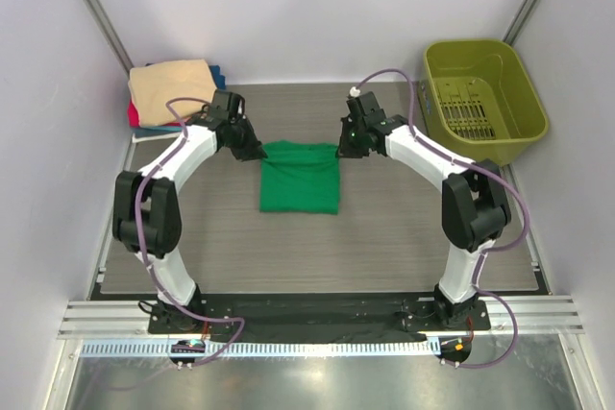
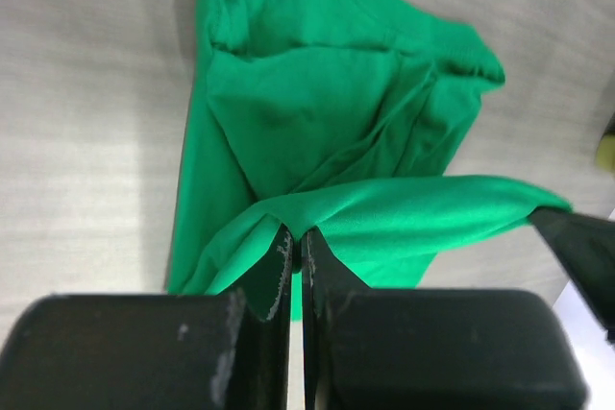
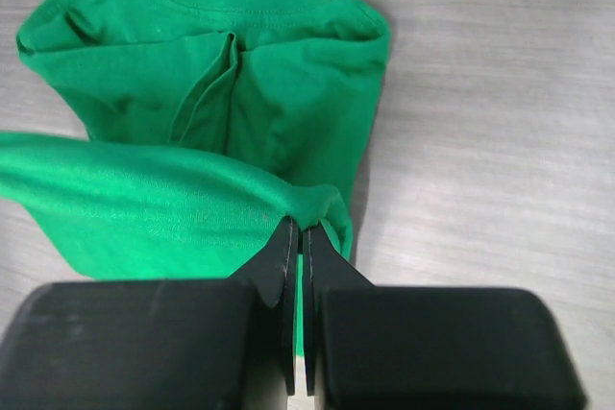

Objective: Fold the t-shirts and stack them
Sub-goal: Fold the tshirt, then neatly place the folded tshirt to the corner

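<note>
The left gripper (image 2: 296, 237) has its jaws pinched narrow on a corner of the green shirt (image 2: 317, 112). The right gripper (image 3: 298, 232) is pinched the same way on the opposite corner. The held hem runs straight from one hand to the other, raised slightly off the table (image 1: 384, 237).

From both hands, the rest of the shirt lies flat on the arm-base side, partly folded, with its long axis running along the held hem. Both arms are equally near it, so we judge that the next fold calls for a matched pull by the pair.

Outboard of the left gripper and just beyond it sits the stack of folded shirts (image 1: 173, 88), tan on top; the left arm is nearer.

Outboard of the right gripper stands the bin (image 1: 471, 44). We see only its slotted floor inside.
</note>
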### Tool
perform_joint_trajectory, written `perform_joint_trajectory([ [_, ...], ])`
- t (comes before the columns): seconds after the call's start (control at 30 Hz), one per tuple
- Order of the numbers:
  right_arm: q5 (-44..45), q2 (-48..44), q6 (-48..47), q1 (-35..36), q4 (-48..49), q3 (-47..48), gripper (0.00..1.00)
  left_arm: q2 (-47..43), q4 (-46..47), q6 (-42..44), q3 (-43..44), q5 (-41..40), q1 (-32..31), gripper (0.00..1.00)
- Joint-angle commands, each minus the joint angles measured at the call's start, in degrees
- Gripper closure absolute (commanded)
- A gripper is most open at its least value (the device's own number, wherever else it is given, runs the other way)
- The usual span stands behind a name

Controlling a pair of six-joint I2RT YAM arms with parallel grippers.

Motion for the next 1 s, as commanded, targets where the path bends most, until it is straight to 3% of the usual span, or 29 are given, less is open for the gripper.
perform_joint_trajectory([
  [0.0,-0.3,3.1,-2.6,-1.6,0.4,5.3,0.99,3.8,1.2,1.0,6.1,0.5,2.1,1.00],
  [0.07,-1.4,6.6,-2.4,-2.9,0.2,9.0,0.99,7.5,0.5,1.3,8.5,0.5,2.6,1.00],
  [0.13,-3.1,9.3,-2.2,-4.0,-0.2,13.4,0.70,10.4,-0.1,2.0,13.2,2.5,3.3,0.86],
  [0.17,-3.1,10.4,-2.1,-4.3,-1.0,14.8,0.55,13.7,0.0,3.3,15.2,3.7,3.5,0.72],
  [0.2,-2.7,12.5,-2.0,-4.6,-1.4,16.2,0.33,15.2,-0.6,3.8,17.2,5.1,3.7,0.49],
  [0.23,-2.3,13.3,-1.8,-4.9,-2.0,18.4,0.29,16.7,-2.9,4.4,21.6,6.7,3.9,0.44],
  [0.3,-0.8,13.6,-1.8,-5.2,-3.4,19.4,0.23,17.6,-4.1,5.8,23.6,6.8,3.9,0.37],
  [0.4,0.3,10.6,-1.7,-5.2,-2.3,14.7,0.22,13.4,-1.9,7.0,20.2,3.7,3.9,0.36],
  [0.57,-1.0,-0.1,0.5,-5.2,5.1,-3.3,0.22,6.1,12.0,7.1,3.0,2.7,4.2,0.37],
  [0.7,-3.9,-8.0,1.8,-4.6,10.6,-15.5,0.22,4.1,23.1,7.2,-6.0,5.5,4.3,0.39],
  [0.83,-4.0,-12.6,2.0,-4.5,11.2,-23.2,0.22,7.7,30.4,8.4,-7.8,7.1,4.5,0.40],
  [0.97,-4.4,-15.6,1.6,-4.6,10.9,-26.4,0.23,13.2,31.5,9.5,-5.2,7.1,4.5,0.40],
])
